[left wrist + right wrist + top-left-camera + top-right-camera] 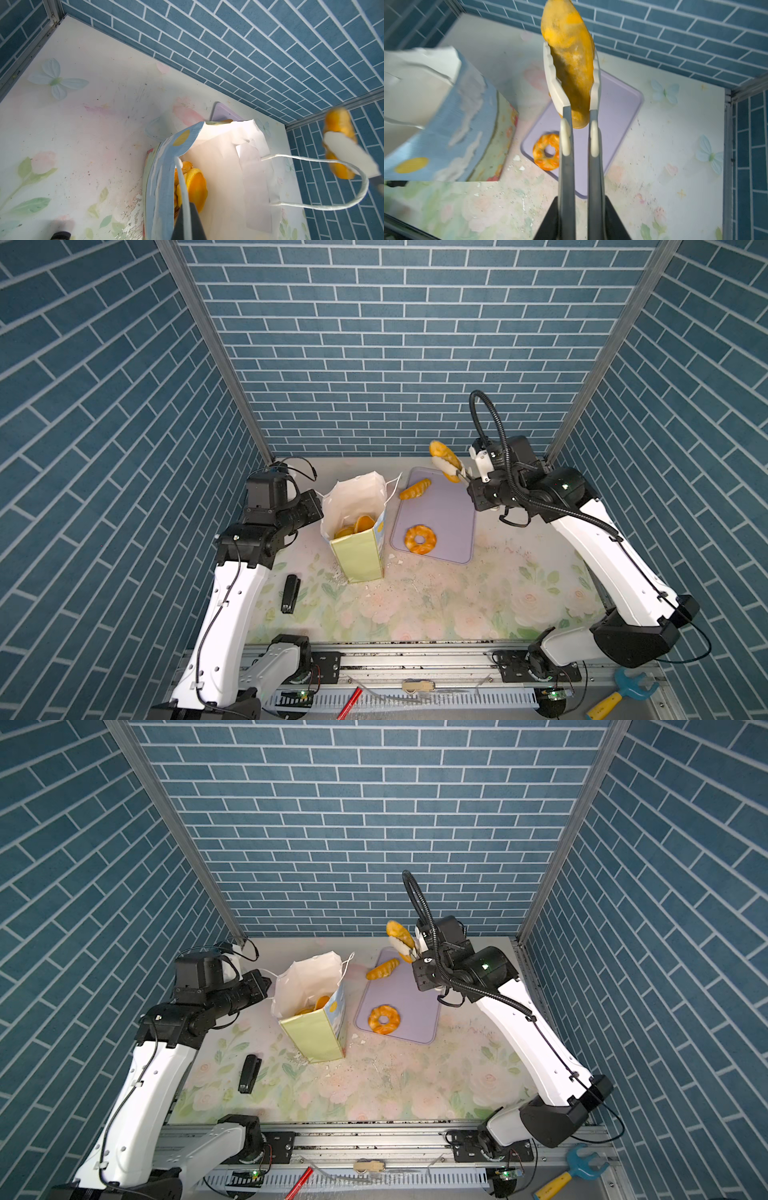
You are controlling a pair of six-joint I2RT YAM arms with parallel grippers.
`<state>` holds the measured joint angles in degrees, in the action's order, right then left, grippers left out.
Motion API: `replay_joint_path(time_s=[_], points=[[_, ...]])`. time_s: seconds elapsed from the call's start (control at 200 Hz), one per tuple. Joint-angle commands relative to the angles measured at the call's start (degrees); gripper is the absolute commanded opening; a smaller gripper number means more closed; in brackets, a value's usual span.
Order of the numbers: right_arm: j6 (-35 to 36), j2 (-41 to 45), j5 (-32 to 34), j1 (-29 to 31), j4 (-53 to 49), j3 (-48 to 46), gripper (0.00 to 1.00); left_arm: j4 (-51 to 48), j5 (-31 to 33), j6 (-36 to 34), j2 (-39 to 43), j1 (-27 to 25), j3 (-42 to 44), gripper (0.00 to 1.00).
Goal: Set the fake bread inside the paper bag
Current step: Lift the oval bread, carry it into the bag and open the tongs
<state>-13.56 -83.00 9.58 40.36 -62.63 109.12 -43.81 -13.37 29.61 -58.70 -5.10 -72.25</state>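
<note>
Fake bread loaf (442, 452) in tongs (566, 176) clenched by right claw (581, 218) hangs at paper bag's (359, 556) 2 o'clock, not yet over the opening; left claw (188, 220) clenches cord handle (182, 187), likely steadying it.

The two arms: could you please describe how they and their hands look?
The left arm and right arm have white shells, black joints and thin black cables. A ribbed black hose loops over the right arm. The right hand has grey stems with white scalloped tips.

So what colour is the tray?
The tray is lilac, clearest in a top view.
</note>
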Motion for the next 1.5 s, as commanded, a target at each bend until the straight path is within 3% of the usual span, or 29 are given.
replay_joint_path(time_s=[0.0, 0.245, 0.57, 0.7, 0.785, 0.94, 1.235, 1.495], points=[[1.17, -2.38, -2.52, 4.63, 0.33, 8.80, 0.23, 1.40, -0.91, 0.98, 1.51, 0.01, 1.24, 0.00], [7.35, -15.50, -1.35, 16.90, -5.19, 29.45, 0.23, 1.54, -0.70, 1.29, 2.23, -0.08, 2.08, 0.00], [9.16, -22.28, -1.57, 22.77, -11.83, 29.42, 0.25, 1.14, -0.26, 0.89, 2.51, -0.10, 2.02, 0.00], [9.43, -22.71, -0.51, 23.30, -13.05, 27.33, 0.27, 1.38, -0.49, 0.94, 2.37, -0.12, 2.32, 0.00], [9.65, -23.31, -0.06, 23.40, -13.65, 27.50, 0.38, 1.45, -0.60, 0.98, 2.37, -0.10, 2.37, 0.00], [10.29, -24.26, 0.85, 23.39, -13.66, 28.79, 0.49, 1.07, -0.52, 0.72, 2.58, -0.17, 2.20, 0.00], [11.70, -22.55, 4.32, 23.27, -10.91, 33.70, 0.49, 1.03, -0.52, 0.71, 2.73, -0.14, 2.50, 0.00], [11.59, -13.24, 10.30, 17.31, -9.69, 27.36, 0.49, 1.14, -0.52, 0.63, 2.71, -0.10, 2.61, 0.00]])
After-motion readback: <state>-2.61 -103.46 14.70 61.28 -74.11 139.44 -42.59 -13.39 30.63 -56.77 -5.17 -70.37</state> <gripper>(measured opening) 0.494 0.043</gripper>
